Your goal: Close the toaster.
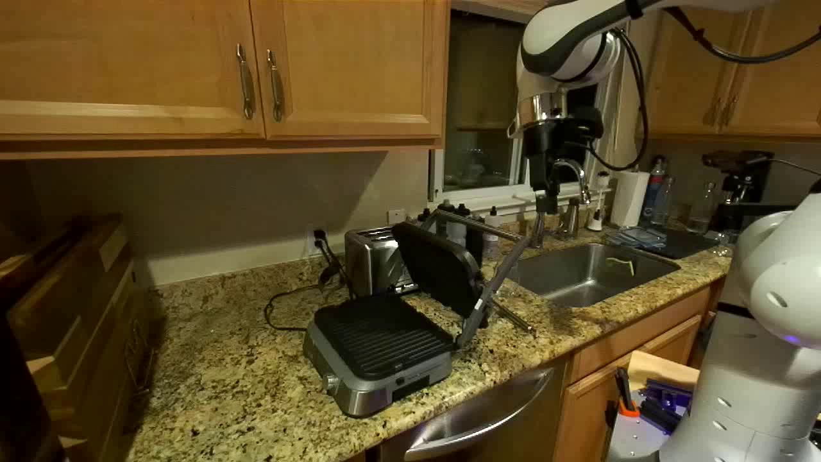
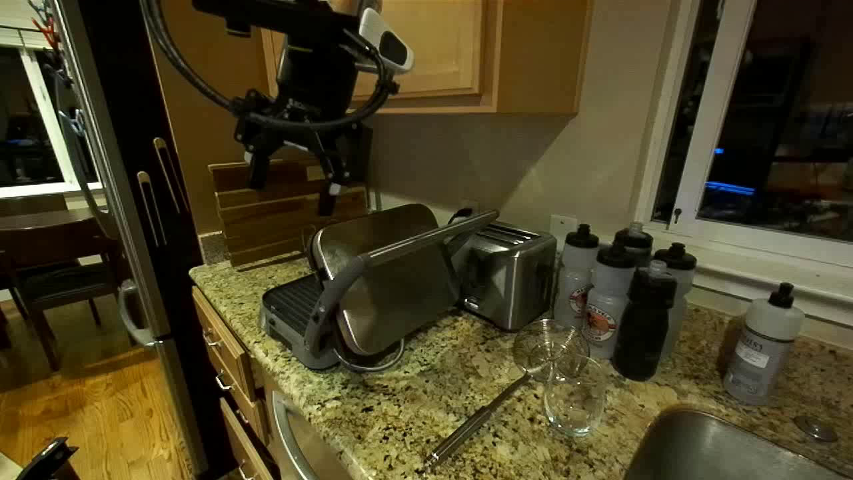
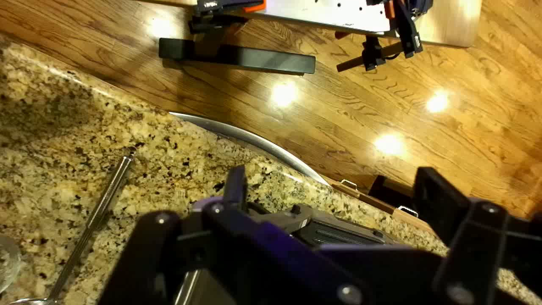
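Gripper (image 2: 290,193): fingers spread apart, nothing between them; higher than the grill (image 2: 393,297), touching no part of it. Lettering on its body too small for us to read.

Grill: one, on the counter (image 2: 386,413) near the front edge; lid (image 2: 403,303) raised and leaning back, not yet closed.

Base (image 2: 283,327): rigid, squat; we judge it fairly heavy, though a hard shove might slide it. Its front has a dark panel (image 1: 410,386); small marks there defeat us.

Lid: stiff metal shell, hinged; we expect it to drop quickly once past upright. Little fear of breakage.

Handle (image 2: 432,237): straight bar between side arms (image 2: 333,290), smooth, perhaps slippery. Best hold, to our mind: mid-bar, grasped or pushed from behind, swung up and over towards the base.

Steel box (image 2: 513,283), slotted: no lettering we can make out.

Bottles (image 2: 603,300): clustered; round red emblem (image 2: 602,322) on two, wording illegible to us.

Labelled bottle (image 2: 760,353): printed capitals, apparently ending "ER'S"; small print lost.
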Motion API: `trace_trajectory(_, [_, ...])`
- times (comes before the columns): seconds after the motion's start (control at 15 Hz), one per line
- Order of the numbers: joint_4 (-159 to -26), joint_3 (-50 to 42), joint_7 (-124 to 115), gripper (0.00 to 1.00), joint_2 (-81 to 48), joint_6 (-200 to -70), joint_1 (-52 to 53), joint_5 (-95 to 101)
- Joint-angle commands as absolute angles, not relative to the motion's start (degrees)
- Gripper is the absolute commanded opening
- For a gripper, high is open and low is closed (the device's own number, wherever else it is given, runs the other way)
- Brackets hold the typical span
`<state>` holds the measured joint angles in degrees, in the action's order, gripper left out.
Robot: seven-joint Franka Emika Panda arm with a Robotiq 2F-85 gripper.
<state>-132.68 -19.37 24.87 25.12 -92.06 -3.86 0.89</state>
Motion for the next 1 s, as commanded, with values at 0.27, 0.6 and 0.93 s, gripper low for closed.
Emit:
trace_trajectory(0.27, [-132.6,-18.1,25.4,1.0,24.9,-92.0,-5.4,0.4])
trace_trajectory(0.6, [-132.7,-17.7,23.9,1.0,24.5,-96.6,-6.4,1.4])
trace_trajectory(0.93, [-131.0,-17.4,21.9,1.0,20.5,-109.6,-8.2,3.3])
